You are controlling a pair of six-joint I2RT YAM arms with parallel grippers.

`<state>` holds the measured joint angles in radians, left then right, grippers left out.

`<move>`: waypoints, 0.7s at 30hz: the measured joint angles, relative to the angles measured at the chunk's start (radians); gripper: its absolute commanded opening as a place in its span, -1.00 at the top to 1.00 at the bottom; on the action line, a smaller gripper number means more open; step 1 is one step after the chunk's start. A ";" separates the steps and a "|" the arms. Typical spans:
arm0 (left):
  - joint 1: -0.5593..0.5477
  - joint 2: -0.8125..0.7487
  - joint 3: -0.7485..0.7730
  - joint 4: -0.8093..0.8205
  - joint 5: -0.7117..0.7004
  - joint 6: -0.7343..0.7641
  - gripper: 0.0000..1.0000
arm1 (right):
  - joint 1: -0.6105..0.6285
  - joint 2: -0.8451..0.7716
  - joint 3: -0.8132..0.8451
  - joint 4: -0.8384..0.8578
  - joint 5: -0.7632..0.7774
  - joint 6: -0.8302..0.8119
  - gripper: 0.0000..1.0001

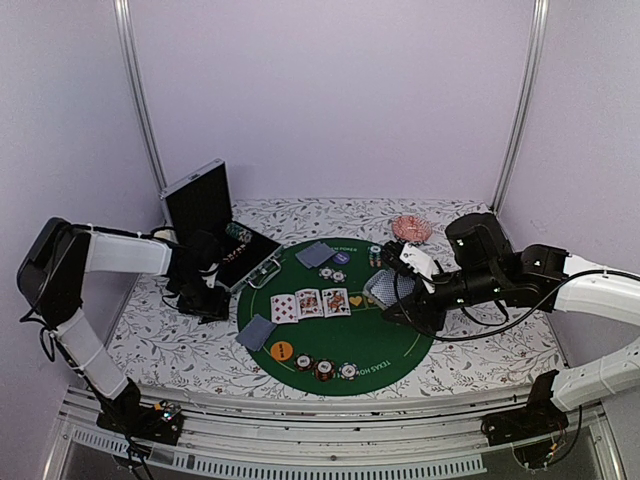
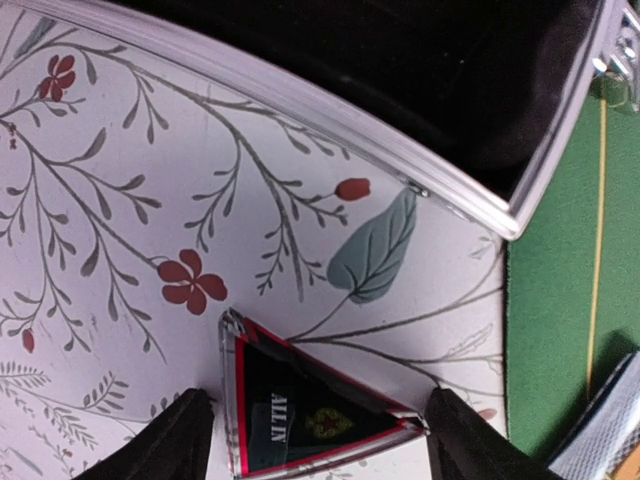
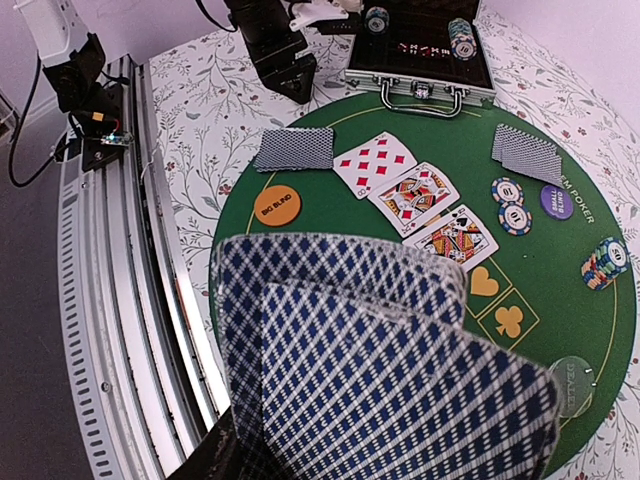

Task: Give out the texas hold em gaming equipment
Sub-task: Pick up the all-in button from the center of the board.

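Observation:
A small dark triangular "ALL IN" marker [image 2: 300, 415] with a red border lies flat on the floral cloth, beside the case's corner. My left gripper [image 2: 325, 425] is open and straddles it, one finger [image 2: 180, 445] on each side at table level. In the top view the left gripper [image 1: 205, 295] hides the marker. My right gripper [image 1: 397, 297] is shut on two blue-checked-backed playing cards [image 3: 380, 370], held above the right part of the green mat [image 1: 345, 340]; they also show in the top view [image 1: 380, 287]. Three face-up cards [image 1: 311, 303] lie in the mat's middle.
An open metal chip case [image 1: 215, 225] stands at the left back. On the mat lie face-down card pairs [image 1: 256, 332] [image 1: 314, 254], an orange disc [image 1: 281, 351], a purple disc [image 1: 341, 259], a pale disc [image 3: 571, 386] and striped chips [image 1: 325, 368] [image 1: 375, 256]. A pink dish [image 1: 411, 228] sits behind.

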<state>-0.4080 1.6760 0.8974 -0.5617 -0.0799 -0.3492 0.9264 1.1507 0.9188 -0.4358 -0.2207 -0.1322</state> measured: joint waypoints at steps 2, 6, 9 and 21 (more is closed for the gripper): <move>-0.001 -0.008 -0.009 0.006 0.000 -0.001 -0.53 | 0.000 0.000 0.000 -0.001 0.001 0.000 0.08; -0.002 -0.017 -0.021 0.013 0.001 -0.002 -0.50 | 0.000 -0.003 0.000 -0.001 0.001 0.000 0.08; -0.002 -0.023 -0.028 0.020 0.000 -0.003 -0.50 | 0.000 -0.010 0.000 -0.001 0.001 0.000 0.07; -0.013 -0.038 -0.043 0.026 -0.008 -0.021 -0.10 | 0.000 -0.017 0.000 -0.001 0.001 0.000 0.07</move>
<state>-0.4213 1.6382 0.8543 -0.5358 -0.0879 -0.3698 0.9264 1.1336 0.9188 -0.4366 -0.2195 -0.1322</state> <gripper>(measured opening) 0.608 0.467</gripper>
